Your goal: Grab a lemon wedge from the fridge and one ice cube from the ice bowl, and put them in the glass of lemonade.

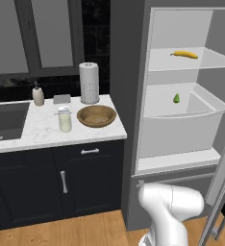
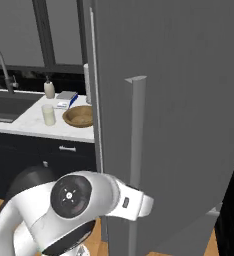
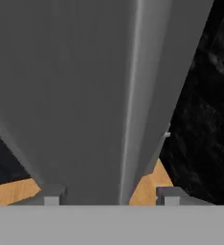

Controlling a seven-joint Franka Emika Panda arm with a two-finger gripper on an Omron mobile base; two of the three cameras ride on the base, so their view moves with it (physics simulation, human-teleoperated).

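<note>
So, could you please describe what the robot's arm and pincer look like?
The arm is glossy white with rounded, bulbous links; one joint has a dark round cap with small pale markings. The pincer shows two small grey, blocky fingertips. No cables are visible.

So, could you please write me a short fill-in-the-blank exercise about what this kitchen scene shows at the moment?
1. The fridge door stands ____.
2. On the shelf above the lemon wedge lies a yellow ____.
3. On the counter, the glass of lemonade stands to the ____ of the ice bowl in the left base view.
4. The gripper fingers straddle the door's vertical bar ____.

Missing words: open; banana; left; handle
</note>
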